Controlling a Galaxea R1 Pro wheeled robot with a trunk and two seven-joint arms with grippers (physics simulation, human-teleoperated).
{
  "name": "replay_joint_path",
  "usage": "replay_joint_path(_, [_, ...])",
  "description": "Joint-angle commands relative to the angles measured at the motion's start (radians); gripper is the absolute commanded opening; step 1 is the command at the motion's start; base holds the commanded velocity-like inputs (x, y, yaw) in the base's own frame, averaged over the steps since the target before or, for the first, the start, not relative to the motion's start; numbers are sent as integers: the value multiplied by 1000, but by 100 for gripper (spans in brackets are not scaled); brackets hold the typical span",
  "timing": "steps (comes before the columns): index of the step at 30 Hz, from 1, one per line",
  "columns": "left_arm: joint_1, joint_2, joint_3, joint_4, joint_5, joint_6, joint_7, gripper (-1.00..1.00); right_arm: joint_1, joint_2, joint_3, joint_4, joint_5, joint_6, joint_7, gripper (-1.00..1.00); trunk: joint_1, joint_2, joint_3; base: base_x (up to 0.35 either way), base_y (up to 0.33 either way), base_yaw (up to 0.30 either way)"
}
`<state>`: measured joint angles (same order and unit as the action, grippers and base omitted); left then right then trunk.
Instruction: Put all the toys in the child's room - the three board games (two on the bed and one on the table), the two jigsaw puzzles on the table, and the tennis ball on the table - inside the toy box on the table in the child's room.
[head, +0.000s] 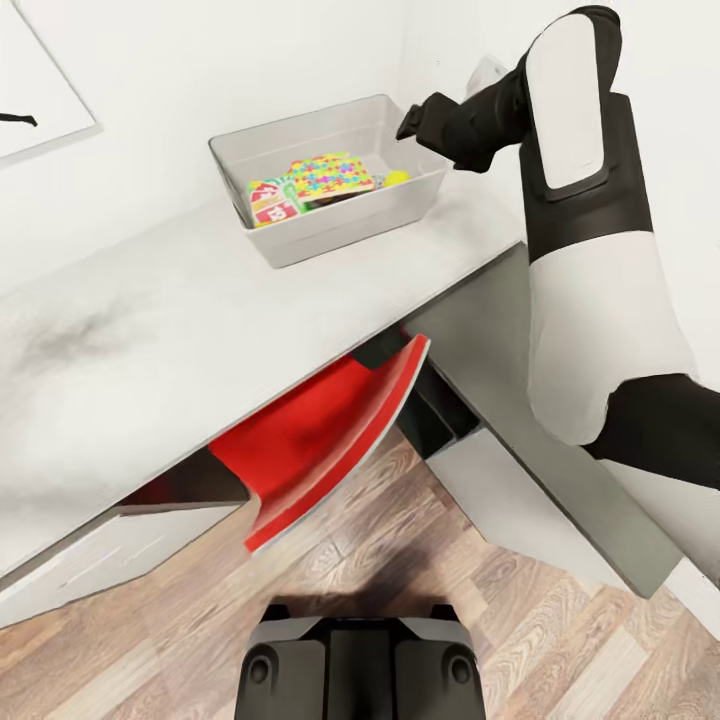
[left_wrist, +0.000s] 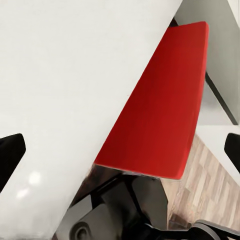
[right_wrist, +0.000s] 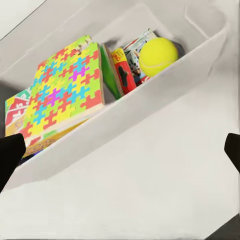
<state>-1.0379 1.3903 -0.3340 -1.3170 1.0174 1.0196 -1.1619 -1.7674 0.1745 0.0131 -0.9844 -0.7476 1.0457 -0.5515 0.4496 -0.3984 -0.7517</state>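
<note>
Where the toy box (head: 330, 235) sits at the far end of the light-grey table (head: 150, 340), close to the white wall, it already holds toys: a jigsaw puzzle (right_wrist: 67, 87) of bright interlocking pieces lies tilted on top, a board game (right_wrist: 17, 110) with red and green print shows beneath its edge, and further printed boxes stand on edge between the puzzle and the tennis ball (right_wrist: 158, 56), which rests in a corner of the bin (a second puzzle cannot be told apart from the stack). My right gripper (head: 410, 120) hangs just beside the box's rim at the ball's end, above the table; in the right wrist view its two dark fingertips (right_wrist: 10, 155) stand well apart with nothing between them. In the left wrist view my left fingertips (left_wrist: 10, 155) are likewise spread and empty, aimed past the table's edge at the red chair (head: 320, 440), which is tucked partly beneath the desk over the wood-plank floor (head: 560, 640).
</note>
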Motion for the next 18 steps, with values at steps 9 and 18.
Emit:
replay_joint_path(9, [-5, 1, 8, 1, 3, 7, -2, 100, 56, 0, 41, -152, -11, 1, -13, 100, 0, -2, 13, -60, 0, 0])
replay_joint_path(18, [-5, 0, 9, 1, 4, 7, -2, 100, 66, 0, 71, -201, -10, 1, -14, 100, 0, -2, 28, -105, 0, 0])
